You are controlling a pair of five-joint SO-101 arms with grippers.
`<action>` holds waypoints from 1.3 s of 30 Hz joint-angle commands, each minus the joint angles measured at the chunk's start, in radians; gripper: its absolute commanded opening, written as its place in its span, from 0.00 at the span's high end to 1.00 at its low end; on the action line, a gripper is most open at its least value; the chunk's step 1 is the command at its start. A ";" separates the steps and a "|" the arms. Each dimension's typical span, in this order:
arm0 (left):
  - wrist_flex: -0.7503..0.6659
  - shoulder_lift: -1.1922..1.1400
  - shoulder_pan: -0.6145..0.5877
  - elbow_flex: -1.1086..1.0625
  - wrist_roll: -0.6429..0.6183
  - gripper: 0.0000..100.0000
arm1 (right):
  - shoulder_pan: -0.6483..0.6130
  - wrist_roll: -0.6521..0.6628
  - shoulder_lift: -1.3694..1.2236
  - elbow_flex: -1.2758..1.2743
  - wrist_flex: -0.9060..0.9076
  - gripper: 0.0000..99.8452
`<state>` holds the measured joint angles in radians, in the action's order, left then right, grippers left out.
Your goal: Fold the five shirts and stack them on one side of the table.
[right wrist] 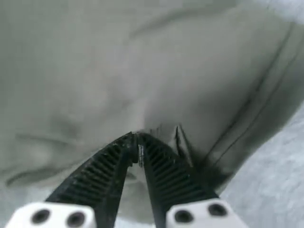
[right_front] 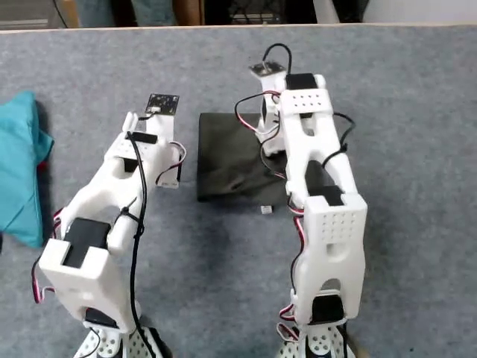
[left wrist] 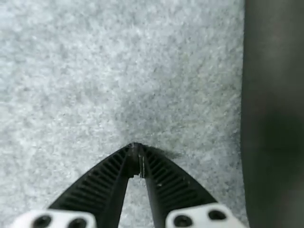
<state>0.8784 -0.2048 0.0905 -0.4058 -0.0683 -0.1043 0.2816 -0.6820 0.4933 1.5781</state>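
Cloth is lying in two places on the grey table (right_front: pixel 402 82). The dark shirt (right_front: pixel 227 160) is sitting folded into a rectangle at the middle, between my two arms and partly under the right one. The teal shirt (right_front: pixel 19 171) is resting well apart from it at the table's left edge. My left fingers (left wrist: pixel 135 149) are pressing fully together with nothing between them, pointing down at bare table just beside the dark shirt's edge. My right fingers (right wrist: pixel 137 140) are also pressing tip to tip, pushing into the dark shirt where the cloth is puckering into small creases. I cannot tell whether any cloth is caught between them.
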 commanded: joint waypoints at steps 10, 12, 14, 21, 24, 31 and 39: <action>-0.021 0.026 -0.002 -0.010 0.003 0.97 | 0.101 0.077 0.074 -0.010 0.189 0.99; -0.021 0.026 -0.004 -0.012 0.003 0.97 | 0.130 0.092 0.122 -0.070 0.189 0.99; -0.021 0.028 -0.010 -0.010 0.003 0.97 | 0.169 0.118 0.177 -0.147 0.189 0.99; -0.021 0.028 -0.016 -0.010 0.003 0.97 | 0.344 0.259 0.372 -0.389 0.183 0.99; -0.021 0.028 -0.016 -0.007 0.003 0.97 | 0.413 0.327 0.444 -0.435 0.181 0.99; -0.021 0.028 -0.010 -0.010 0.003 0.97 | 0.308 0.216 0.516 -0.395 0.086 0.99; -0.017 0.028 -0.018 -0.013 0.003 0.97 | 0.077 0.060 0.440 -0.390 -0.014 0.99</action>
<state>0.8723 -0.2033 0.0844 -0.4135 -0.0683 0.0338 0.3705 -0.2401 0.0698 1.5919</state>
